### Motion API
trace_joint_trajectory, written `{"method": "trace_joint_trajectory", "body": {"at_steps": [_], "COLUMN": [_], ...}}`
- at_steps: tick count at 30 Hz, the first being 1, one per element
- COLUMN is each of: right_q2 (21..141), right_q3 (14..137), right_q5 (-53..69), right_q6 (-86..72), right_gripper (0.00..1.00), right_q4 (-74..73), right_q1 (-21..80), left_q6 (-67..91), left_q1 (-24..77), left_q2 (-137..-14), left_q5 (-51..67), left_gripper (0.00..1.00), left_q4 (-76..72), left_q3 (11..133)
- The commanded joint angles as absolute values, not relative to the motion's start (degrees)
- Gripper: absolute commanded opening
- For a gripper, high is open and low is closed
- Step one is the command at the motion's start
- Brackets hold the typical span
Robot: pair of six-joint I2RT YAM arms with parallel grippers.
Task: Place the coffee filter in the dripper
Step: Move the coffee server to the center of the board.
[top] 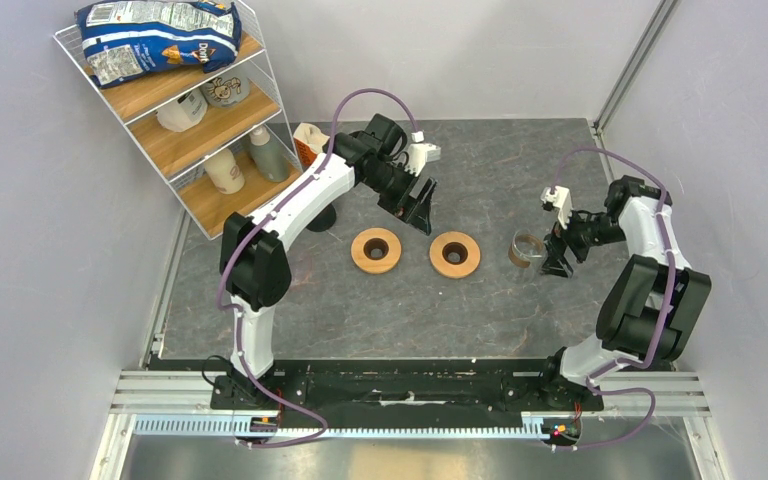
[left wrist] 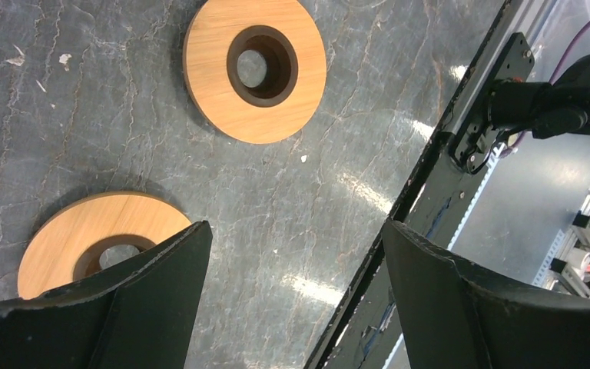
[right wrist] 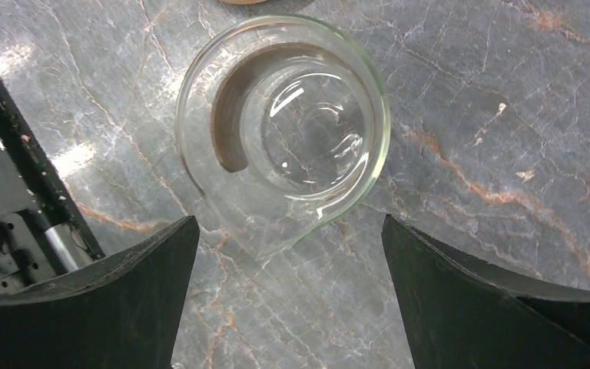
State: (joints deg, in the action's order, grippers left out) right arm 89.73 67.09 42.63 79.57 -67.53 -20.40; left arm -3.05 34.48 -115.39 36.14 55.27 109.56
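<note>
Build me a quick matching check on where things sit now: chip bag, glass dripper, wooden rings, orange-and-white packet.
Things:
1 chip bag
2 dripper
3 wooden rings
4 packet

Places:
A mid-table, side by side
B top shelf
C on the table just in front of the open right end effector
D behind the left arm, beside the shelf

Pairs: 1-B, 2-C, 3-A, 4-D
</note>
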Motion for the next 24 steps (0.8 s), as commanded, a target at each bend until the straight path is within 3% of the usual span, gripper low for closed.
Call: {"method": "trace_joint_trajectory", "body": {"at_steps": [1, 24], "right_q2": [89.30, 88.86], "right_q3": [65.66, 61.36], "right_q5": [43.43, 46.27], "right_q6": [81.55, 79.84], "right_gripper": [0.97, 0.88], "right_q4": [-63.95, -58.05], "right_q1": [-17.50, -8.35], "left_q6": [1.86, 2.73], "left_q1": [34.54, 31.95], "left_q2": [-116.07, -110.39], "left_q5": [37.80, 36.28], "left_gripper": [0.89, 0.89], "left_q4": [51.73, 51.59], "left_q3": [109.94, 106.79]}}
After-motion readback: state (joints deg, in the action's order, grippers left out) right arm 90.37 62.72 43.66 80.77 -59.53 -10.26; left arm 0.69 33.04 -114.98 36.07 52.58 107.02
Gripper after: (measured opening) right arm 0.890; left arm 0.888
